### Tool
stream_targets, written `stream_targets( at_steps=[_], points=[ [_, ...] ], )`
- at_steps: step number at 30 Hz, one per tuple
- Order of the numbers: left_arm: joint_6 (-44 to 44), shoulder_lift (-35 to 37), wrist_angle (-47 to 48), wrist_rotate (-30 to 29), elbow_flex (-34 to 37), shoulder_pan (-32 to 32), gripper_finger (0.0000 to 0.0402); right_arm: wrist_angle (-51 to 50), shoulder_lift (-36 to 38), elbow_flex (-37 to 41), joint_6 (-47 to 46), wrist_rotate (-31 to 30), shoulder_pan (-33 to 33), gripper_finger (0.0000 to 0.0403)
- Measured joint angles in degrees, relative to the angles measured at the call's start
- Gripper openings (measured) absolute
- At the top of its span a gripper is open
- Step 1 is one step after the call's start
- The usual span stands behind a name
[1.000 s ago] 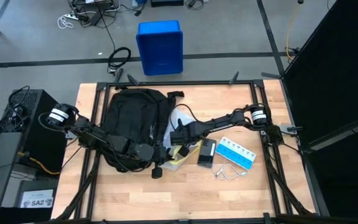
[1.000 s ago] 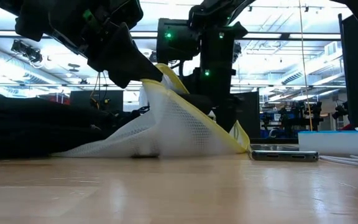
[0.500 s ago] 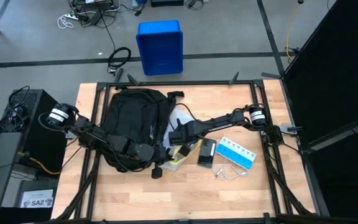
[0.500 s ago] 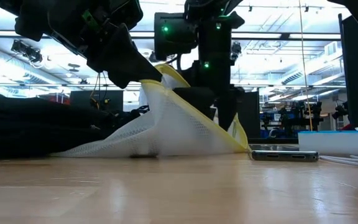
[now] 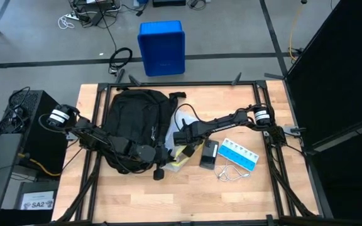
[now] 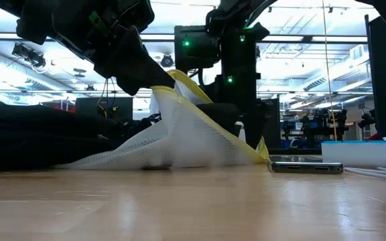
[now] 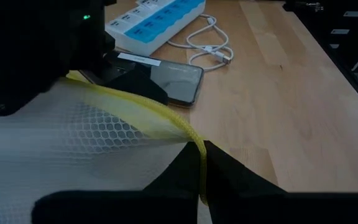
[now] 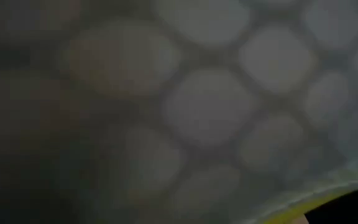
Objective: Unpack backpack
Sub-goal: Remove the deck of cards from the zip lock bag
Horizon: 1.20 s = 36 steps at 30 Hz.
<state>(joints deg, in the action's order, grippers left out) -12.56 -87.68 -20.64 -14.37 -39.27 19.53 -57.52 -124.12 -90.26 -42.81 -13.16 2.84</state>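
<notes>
Change noted: in the low view the right arm's upright section with its green lights is now standing slightly further right than half a second ago, back near where it was a second ago. The left arm, the pouch and the loose items are showing no shift.

Left arm: it is reaching from the bench's (image 5: 131, 201) left edge across the lower part of the backpack (image 5: 134, 119), its forearm lying low. The left gripper (image 5: 162, 157) is sitting just off the backpack's lower right corner, its fingers (image 7: 229, 180) closed on the yellow trim of a white mesh pouch (image 6: 173, 137), lifting that edge so the mesh is draping down to the bench like a tent.

Backpack: it is lying flat on the left half of the bench, long axis running from the far edge toward the near edge, its straps showing at the far right corner.

Right arm: it is stretching from the bench's right edge toward the backpack, elbow slightly raised. The right gripper (image 5: 182, 139) is poised over the pouch, immediately right of the backpack, fingers spread wide; its wrist camera is pressed against the mesh, and nothing can be seen held.

Right of the pouch, a dark phone (image 5: 208, 154), a blue-and-white pill organiser (image 5: 238, 154) and a white cable (image 5: 230, 171) are lying on the bench.
</notes>
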Motion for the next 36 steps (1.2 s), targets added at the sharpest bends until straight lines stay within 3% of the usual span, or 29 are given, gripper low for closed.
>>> stream_targets(
  at_steps=[7, 16, 24, 36],
  points=[
    [-0.1, 0.0, 0.0, -0.1, 0.0, 0.0, 0.0000, 1.0, -0.2, 0.0, 0.2, 2.1, -2.0, 0.0360],
    [-0.1, 0.0, 0.0, -0.1, 0.0, 0.0, 0.0000, 3.3, -0.1, 1.6, 2.4, 9.1, -4.4, 0.0278],
    [0.0, 0.0, 0.1, 0.0, 0.0, 0.0, 0.0000, 0.6, -0.3, -0.5, 3.5, 8.2, -4.1, 0.0278],
    [0.0, 0.0, 0.8, 0.1, 0.0, 0.0, 0.0000, -10.9, -0.9, -10.3, 4.2, 3.3, 0.0, 0.0277]
  ],
)
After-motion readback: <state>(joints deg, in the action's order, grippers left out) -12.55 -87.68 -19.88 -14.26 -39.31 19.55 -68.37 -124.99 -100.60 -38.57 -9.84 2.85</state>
